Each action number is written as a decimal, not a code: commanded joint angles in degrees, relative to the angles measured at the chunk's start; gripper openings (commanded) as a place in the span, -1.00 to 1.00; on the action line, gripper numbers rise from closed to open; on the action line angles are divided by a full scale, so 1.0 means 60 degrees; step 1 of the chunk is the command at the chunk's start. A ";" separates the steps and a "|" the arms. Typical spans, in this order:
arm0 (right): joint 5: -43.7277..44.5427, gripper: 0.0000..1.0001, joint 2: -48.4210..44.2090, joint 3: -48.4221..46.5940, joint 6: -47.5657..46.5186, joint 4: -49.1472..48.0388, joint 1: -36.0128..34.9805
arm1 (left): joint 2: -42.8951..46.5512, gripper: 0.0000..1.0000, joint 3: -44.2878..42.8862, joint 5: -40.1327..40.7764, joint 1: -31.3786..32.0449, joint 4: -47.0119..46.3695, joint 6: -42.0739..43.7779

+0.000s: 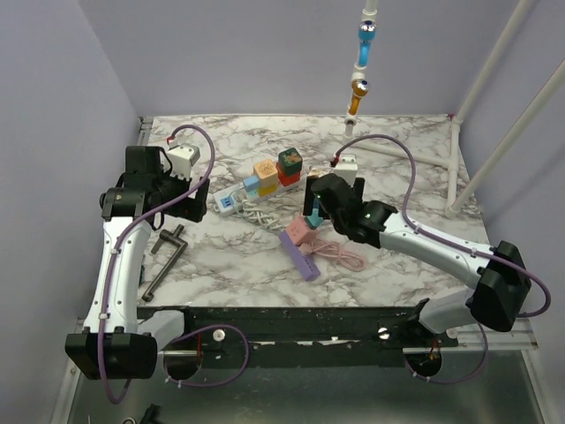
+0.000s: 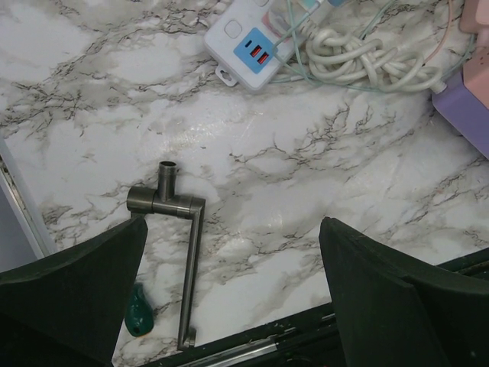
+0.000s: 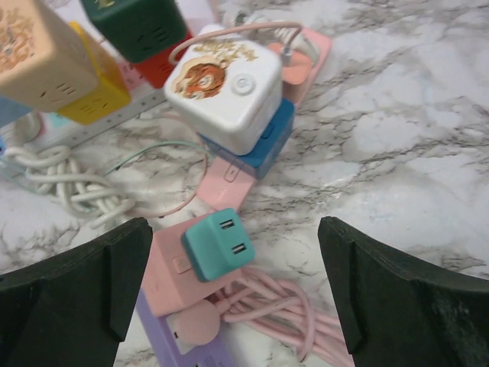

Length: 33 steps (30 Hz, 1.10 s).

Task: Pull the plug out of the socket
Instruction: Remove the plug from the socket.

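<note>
Right wrist: teal plug (image 3: 218,245) sits just below frame centre, on a pink socket block (image 3: 172,279) and touching it, tilted, two slots on its face. The right gripper (image 3: 233,225) is released: dark fingers (image 3: 76,290) at the lower corners, wide apart, with the plug in the gap and touching neither. Can't tell how high the tips are above the plug.

Around it:
- pink cable (image 3: 286,317) coiled at lower centre, just beside the socket block
- purple strip (image 3: 187,348) at the bottom edge, touching the pink block
- above centre, white cube (image 3: 225,88) with a cartoon print, stacked on a blue cube (image 3: 269,138)
- upper left, green cube (image 3: 134,27) on a red cube (image 3: 164,69), and peach cube (image 3: 34,53) on a yellow cube (image 3: 99,95)
- white cord (image 3: 69,187) bundled at the left edge

Top external: same cluster mid-table, right gripper over the teal plug. The row of cubes runs up-right from the white power strip (image 1: 228,201).

Left wrist: left gripper (image 2: 233,222) is released too, fingers at the lower corners, wide apart, over the marble table (image 2: 306,176). Metal L-shaped tool (image 2: 187,252) lies flat at lower left, near the left finger. Small green item (image 2: 137,313) is beside its long leg, with too little showing to identify. The power strip's end with blue ports is at upper centre, well apart from the fingers.
</note>
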State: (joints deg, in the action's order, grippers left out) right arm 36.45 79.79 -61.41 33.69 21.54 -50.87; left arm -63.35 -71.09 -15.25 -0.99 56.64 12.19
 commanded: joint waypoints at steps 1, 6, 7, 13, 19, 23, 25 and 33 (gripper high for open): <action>-0.0900 1.00 0.0745 -0.0539 -0.0217 0.0033 -0.0140 | 0.0138 0.97 0.0209 0.0074 0.0486 -0.0283 0.0030; -0.1492 1.00 0.1140 -0.0115 0.0108 -0.0735 -0.0040 | 0.0239 0.97 0.0506 0.0361 0.0905 -0.0387 0.0209; -0.1592 1.00 0.1172 -0.0056 0.0214 -0.0850 -0.0011 | 0.0246 0.97 0.0518 0.0397 0.0974 -0.0402 0.0238; -0.2039 1.00 0.1013 0.0590 0.0889 -0.1086 0.0059 | 0.0275 0.97 0.0543 0.0628 0.1372 -0.0375 0.0335; -0.2517 1.00 -0.0193 0.1932 0.1712 -0.1237 0.0056 | 0.0698 0.97 0.0725 0.0764 0.1773 -0.0190 0.0772; -0.2838 1.00 -0.0339 0.2396 0.1697 -0.1730 0.0056 | 0.1027 0.97 0.0819 0.0741 0.2200 0.0041 0.1196; -0.2988 1.00 -0.0230 0.2310 0.1668 -0.1956 0.0045 | 0.1115 0.97 0.0767 0.0708 0.2406 0.0224 0.1260; -0.2744 1.00 0.0346 0.1895 0.1826 -0.2365 -0.0307 | 0.1358 0.97 0.0526 0.0816 0.2700 0.0469 0.1060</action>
State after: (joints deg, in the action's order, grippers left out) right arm 18.74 79.20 -47.90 43.53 9.26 -51.33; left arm -56.12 -66.72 -11.57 14.79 57.74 18.92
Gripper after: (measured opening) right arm 0.998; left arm 0.981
